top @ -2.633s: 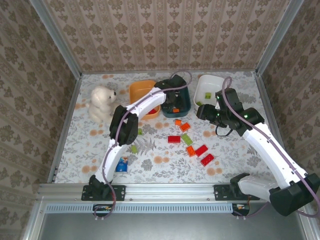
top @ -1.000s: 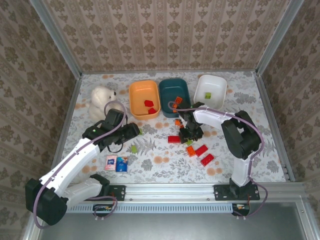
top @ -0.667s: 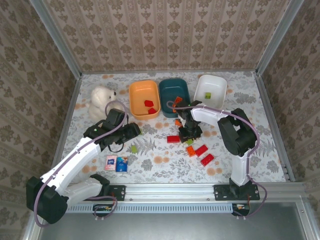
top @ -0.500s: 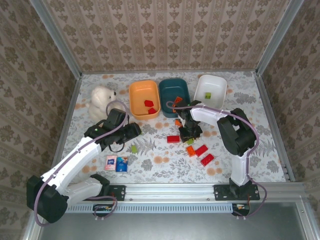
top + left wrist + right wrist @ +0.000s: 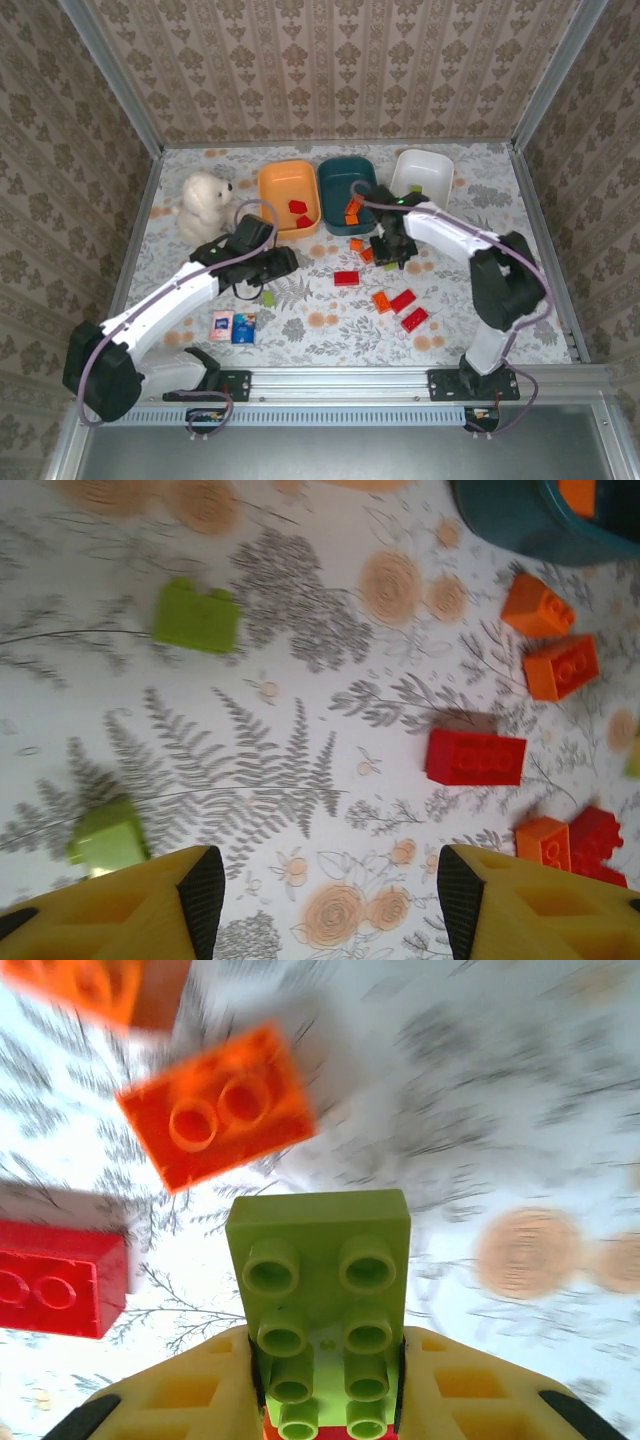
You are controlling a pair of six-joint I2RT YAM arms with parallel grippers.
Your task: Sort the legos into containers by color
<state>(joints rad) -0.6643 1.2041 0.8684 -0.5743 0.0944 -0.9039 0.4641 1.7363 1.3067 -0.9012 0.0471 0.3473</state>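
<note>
Top view, near edge: a flat pink-and-blue packet (image 5: 232, 327) lies at 7 o'clock on the table (image 5: 500, 215).

Loose legos, central area:
- Two red bricks (image 5: 414, 319) (image 5: 403, 300) lie just beside each other, long axes running 8-to-2 o'clock.
- An orange brick (image 5: 382, 301) touches the upper one at its 9 o'clock side.
- A single red brick (image 5: 347, 278) lies apart, long axis 9-to-3 o'clock.
- A light green brick (image 5: 267, 297) lies at 6 o'clock of the left gripper (image 5: 280, 262).

Left gripper (image 5: 325, 890): jaws spread wide, nothing between them. In the left wrist view it hangs over bare table, with one green brick (image 5: 108, 835) beside the left finger (image 5: 130, 910) and another green brick (image 5: 197, 616) at 11 o'clock.

Right gripper (image 5: 393, 248): clamped on a light green two-by-four brick (image 5: 318, 1260). In the right wrist view the right gripper (image 5: 325, 1360) grips the brick's long sides. The long axis runs 6-to-12 o'clock, in line with the fingers. The free end points to 12 o'clock and the studs face the camera. The brick is off the table, beside two orange bricks (image 5: 357, 244).

Far row, 9 to 3 o'clock:
- White stuffed bear (image 5: 203, 205).
- Orange bowl (image 5: 272, 180), with red bricks (image 5: 297, 207) inside.
- Teal bowl (image 5: 340, 172), with two orange bricks (image 5: 353, 206) inside.
- White bowl (image 5: 425, 165).
</note>
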